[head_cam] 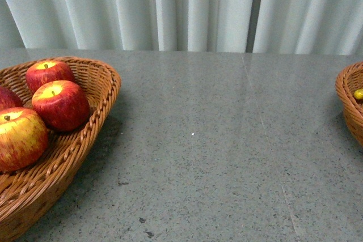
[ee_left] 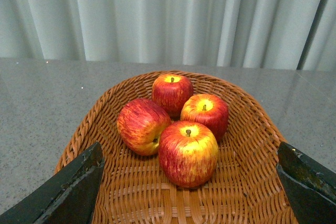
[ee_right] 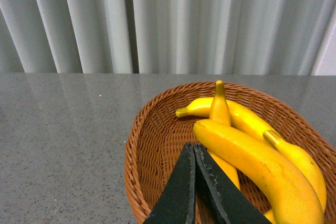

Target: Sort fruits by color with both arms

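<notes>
On the grey speckled stone counter point(head_cam: 215, 157), a brown woven wicker basket point(head_cam: 85, 140) at the left holds four glossy red apples with yellow-streaked tops point(ee_left: 188, 153), bunched together and touching. The black left tool point(ee_left: 189, 182) hangs above this basket with its jaws spread wide apart, holding nothing. At the right edge of the counter, a second brown wicker basket point(ee_right: 152, 145) holds several curved yellow bananas point(ee_right: 257, 166), piled across one another. The black right tool point(ee_right: 195, 182) sits over them, its fingers pressed together and empty.
</notes>
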Controlling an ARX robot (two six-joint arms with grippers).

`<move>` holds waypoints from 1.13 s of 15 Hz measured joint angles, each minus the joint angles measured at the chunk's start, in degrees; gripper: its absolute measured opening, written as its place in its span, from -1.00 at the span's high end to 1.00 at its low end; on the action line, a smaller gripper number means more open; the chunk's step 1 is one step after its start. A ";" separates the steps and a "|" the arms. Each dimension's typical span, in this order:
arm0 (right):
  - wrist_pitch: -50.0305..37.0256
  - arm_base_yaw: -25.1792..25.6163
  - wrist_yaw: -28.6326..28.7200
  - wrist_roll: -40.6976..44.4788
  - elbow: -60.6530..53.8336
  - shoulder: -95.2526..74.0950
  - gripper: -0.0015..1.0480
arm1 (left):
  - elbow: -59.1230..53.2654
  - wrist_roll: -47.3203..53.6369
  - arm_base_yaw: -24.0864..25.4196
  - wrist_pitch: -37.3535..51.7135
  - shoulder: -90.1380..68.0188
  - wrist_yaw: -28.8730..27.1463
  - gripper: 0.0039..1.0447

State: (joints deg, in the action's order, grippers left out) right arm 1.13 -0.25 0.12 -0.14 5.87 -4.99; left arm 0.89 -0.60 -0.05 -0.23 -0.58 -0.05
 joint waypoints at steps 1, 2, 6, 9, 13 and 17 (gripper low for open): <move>-0.31 0.31 -0.07 0.00 -0.52 0.55 0.96 | -0.02 0.00 0.00 0.00 0.00 0.02 -0.88; -0.33 0.26 -0.09 0.00 -1.11 0.98 0.96 | 0.00 0.00 0.00 0.02 0.00 0.02 -0.88; -0.70 0.26 -0.13 0.00 -2.86 2.23 0.96 | 0.00 0.00 0.00 0.00 0.00 0.02 -0.88; -0.48 0.26 -0.17 -0.04 -5.11 4.68 0.96 | 0.00 0.00 0.00 -0.02 0.00 -0.07 -0.88; -0.87 0.26 -0.13 -0.02 -5.11 4.74 0.96 | 0.00 0.00 0.00 0.02 0.00 0.02 -0.88; -0.85 0.26 -0.13 0.00 -5.11 4.74 0.02 | 0.00 0.00 0.00 0.02 0.00 0.04 -0.88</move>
State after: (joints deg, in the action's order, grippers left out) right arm 0.27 0.01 -0.01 -0.14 0.75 -0.25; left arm 0.89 -0.60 -0.05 -0.21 -0.58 -0.01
